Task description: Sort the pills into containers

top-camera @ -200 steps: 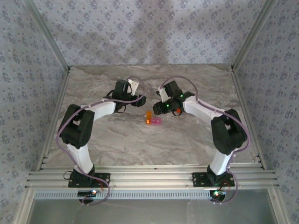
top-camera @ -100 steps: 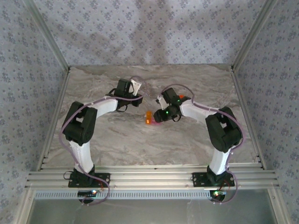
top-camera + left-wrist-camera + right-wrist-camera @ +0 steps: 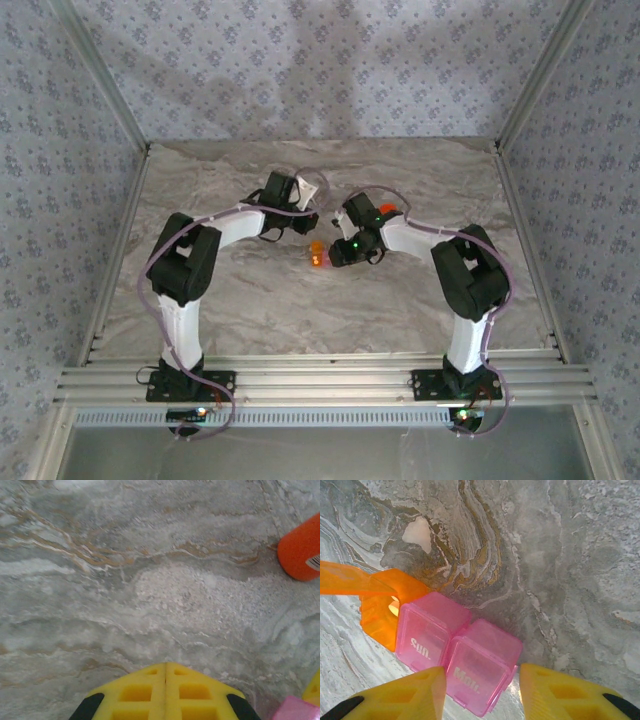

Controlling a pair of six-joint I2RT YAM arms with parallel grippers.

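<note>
The containers are small joined translucent boxes: an orange one (image 3: 382, 615) with its lid (image 3: 345, 577) flipped open, and two pink ones marked "Sun." (image 3: 427, 630) and "Mon." (image 3: 482, 670). My right gripper (image 3: 481, 669) is open and straddles the "Mon." box, with a thin gap at its right finger (image 3: 555, 690). From above, the orange container (image 3: 318, 257) sits just left of the right gripper (image 3: 337, 255). My left gripper (image 3: 166, 666) is shut on nothing, over bare marble behind the containers (image 3: 308, 215). A pale spot shows inside the orange box; I cannot tell whether it is a pill.
An orange-red bottle (image 3: 302, 550) (image 3: 385, 210) stands on the marble table (image 3: 250, 300) behind the right gripper. A pink box corner (image 3: 297, 710) shows at the left wrist view's lower right. Patterned walls and metal rails (image 3: 120, 250) enclose the table.
My left gripper has shut and shifted right towards the centre. My right gripper has moved down and towards the front, over the pink boxes, its jaws narrowing.
</note>
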